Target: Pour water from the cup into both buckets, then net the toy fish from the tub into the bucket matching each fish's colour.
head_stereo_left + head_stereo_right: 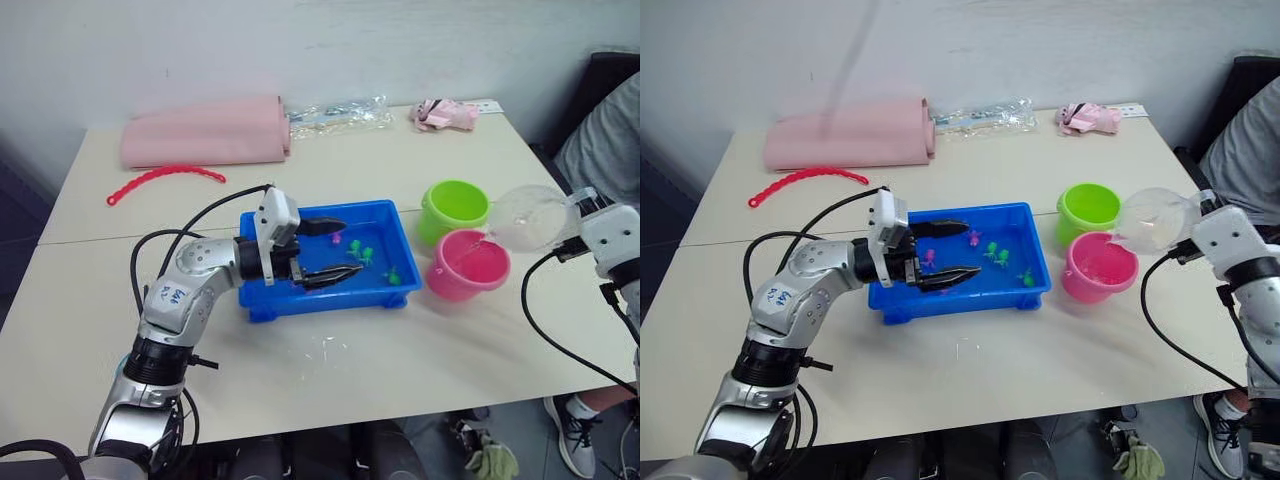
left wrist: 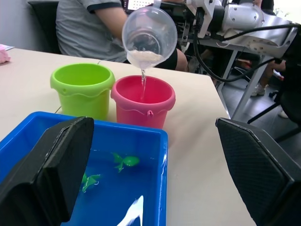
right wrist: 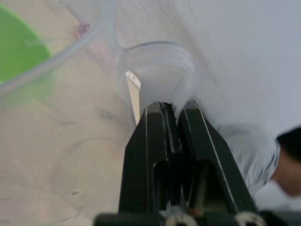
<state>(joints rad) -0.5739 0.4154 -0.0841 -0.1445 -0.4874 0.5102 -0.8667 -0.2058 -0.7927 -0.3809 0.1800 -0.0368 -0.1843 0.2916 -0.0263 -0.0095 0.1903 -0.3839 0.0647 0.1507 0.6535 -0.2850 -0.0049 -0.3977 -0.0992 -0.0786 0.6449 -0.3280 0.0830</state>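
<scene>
Clear plastic cup (image 2: 149,34) tipped above the pink bucket (image 2: 143,100), thin stream of water falling into it; pinched at its small handle tab between the closed fingers of the right gripper (image 3: 171,113). Green bucket (image 2: 83,89) touching the pink bucket, on the side nearer the wall. Blue tub (image 1: 325,259) just beside the pink bucket, toward the table's middle, with green and pink fish (image 1: 359,252) floating inside. Left gripper (image 1: 328,250) spread wide and empty, hovering over the tub. Seated person (image 2: 87,23) beyond the pink bucket, off the table edge. Likely light and thin-walled, that cup: slick when wet, prone to flex, best kept held at the stiffer tab rather than the wall. Probably lightening as it empties, so the tilt needs a steady wrist.
</scene>
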